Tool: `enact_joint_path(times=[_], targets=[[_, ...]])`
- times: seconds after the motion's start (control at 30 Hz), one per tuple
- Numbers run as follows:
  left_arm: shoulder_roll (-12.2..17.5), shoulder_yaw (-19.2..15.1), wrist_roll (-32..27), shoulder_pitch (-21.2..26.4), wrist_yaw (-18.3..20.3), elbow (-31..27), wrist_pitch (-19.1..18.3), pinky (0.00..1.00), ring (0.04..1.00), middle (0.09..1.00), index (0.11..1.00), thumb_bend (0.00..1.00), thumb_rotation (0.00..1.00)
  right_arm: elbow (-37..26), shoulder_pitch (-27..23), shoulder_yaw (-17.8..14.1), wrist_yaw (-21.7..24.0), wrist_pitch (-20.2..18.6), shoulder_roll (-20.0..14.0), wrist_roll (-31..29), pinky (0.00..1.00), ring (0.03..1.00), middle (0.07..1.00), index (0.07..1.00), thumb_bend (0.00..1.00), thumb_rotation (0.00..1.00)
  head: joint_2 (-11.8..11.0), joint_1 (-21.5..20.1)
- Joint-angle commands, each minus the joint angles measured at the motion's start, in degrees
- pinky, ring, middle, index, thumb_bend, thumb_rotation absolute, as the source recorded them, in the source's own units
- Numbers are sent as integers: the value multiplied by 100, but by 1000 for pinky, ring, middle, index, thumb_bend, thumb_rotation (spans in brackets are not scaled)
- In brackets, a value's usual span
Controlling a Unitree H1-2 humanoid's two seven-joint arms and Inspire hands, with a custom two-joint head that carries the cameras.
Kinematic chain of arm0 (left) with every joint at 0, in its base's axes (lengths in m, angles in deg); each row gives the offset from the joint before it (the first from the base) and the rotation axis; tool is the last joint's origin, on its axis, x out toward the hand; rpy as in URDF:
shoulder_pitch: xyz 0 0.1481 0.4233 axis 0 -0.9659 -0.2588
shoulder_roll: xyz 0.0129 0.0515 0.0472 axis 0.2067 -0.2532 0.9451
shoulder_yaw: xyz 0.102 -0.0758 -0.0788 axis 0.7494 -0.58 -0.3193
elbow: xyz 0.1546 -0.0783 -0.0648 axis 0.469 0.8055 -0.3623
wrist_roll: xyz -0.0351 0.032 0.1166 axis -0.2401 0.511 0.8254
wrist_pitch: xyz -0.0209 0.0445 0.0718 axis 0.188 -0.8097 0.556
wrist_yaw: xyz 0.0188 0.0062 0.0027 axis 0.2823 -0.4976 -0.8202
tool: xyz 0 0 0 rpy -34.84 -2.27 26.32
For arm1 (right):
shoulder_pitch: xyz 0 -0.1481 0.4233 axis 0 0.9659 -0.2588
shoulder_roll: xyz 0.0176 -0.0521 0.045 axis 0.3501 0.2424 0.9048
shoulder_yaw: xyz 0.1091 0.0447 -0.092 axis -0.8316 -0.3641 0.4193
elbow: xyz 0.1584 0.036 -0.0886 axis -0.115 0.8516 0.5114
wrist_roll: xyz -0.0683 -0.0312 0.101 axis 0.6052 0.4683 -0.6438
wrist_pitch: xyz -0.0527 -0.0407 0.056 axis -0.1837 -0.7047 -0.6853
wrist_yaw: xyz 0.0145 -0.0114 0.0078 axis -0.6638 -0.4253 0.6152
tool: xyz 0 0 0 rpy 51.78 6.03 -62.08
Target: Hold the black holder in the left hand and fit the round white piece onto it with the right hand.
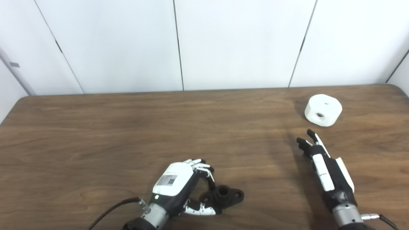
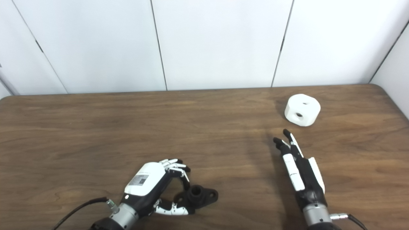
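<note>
Curling around the black holder (image 1: 223, 195) on the tabletop (image 1: 127, 134), the left hand (image 1: 179, 185) grips it; the right hand (image 1: 326, 169) lies fingers-apart, round white piece (image 1: 322, 109) just beyond its fingertips.

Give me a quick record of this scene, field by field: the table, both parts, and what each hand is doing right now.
surface: wooden table
black holder: lying on the table at the near edge, by the left hand
round white piece: on the table, far right, untouched
left hand: fingers curled around the holder's left end; firm grip cannot be confirmed
right hand: open, fingers extended toward the white piece, short of it
fitting: not yet begun
</note>
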Motion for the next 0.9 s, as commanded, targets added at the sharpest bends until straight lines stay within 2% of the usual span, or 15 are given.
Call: enact_joint_path(times=[0.0,0.2,0.3,0.4,0.47,0.67,0.73,0.87], targets=[[15,102,173,-149,198,204,6,883,886,785,487,519,48,-140,11,3,104,-48,-19,-69,927,900,879,976,571,1000,-4,-8],[24,62,357,-225,166,191,80,869,876,782,487,520,48,-170,53,-42,99,-50,5,-215,995,928,889,981,527,1000,-38,-69],[35,29,363,-284,179,165,118,868,879,785,487,520,48,-171,86,-60,57,-15,17,-178,1000,947,891,980,515,1000,-76,-233],[60,-28,302,-365,160,154,206,865,878,785,487,520,47,-213,109,-103,-57,-74,51,-25,976,921,878,956,549,902,-101,-452],[63,-72,293,-396,206,113,206,867,880,785,487,519,47,-267,92,-159,-64,-154,66,-77,991,937,899,965,562,780,-111,-512],[132,-175,317,-424,279,51,240,853,877,782,487,520,48,-382,-81,-280,-206,-294,54,194,978,946,922,962,527,591,-176,-884],[162,-202,317,-428,315,27,254,849,876,781,487,520,48,-439,-151,-318,-286,-353,9,426,966,938,917,957,529,567,-196,-1008],[225,-271,260,-449,305,30,366,841,873,778,487,520,48,-559,-296,-373,-339,-447,-190,909,957,938,927,941,598,525,-228,-1198]])
